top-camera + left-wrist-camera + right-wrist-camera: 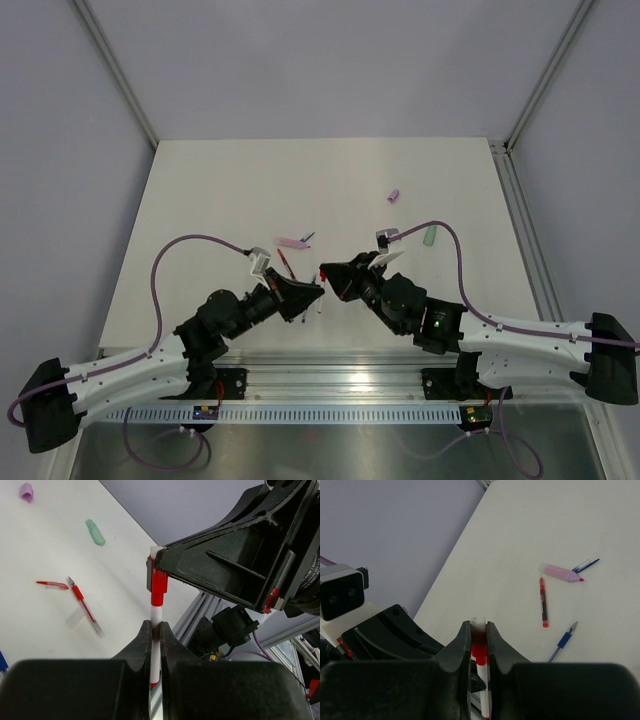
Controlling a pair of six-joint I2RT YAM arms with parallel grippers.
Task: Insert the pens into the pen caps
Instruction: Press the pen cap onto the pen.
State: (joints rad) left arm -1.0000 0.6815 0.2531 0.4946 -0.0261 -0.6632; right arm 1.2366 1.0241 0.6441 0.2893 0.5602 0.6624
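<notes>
My left gripper (155,625) is shut on the white barrel of a pen (156,611) with red ends. The pen points away from it into a red pen cap (158,586). My right gripper (478,629) is shut on that red cap (479,651), and the pen barrel (484,682) runs out below it. In the top view the left gripper (316,291) and the right gripper (327,273) meet tip to tip above the table's near middle. The pen's tip is hidden inside the cap.
On the table lie two red pens (85,607), a thin red cap (52,584), a green pen (430,237), a lilac cap (395,195), a pink pen (560,573) and two blue pens (563,641) (586,565). The metal rail (330,385) runs along the near edge.
</notes>
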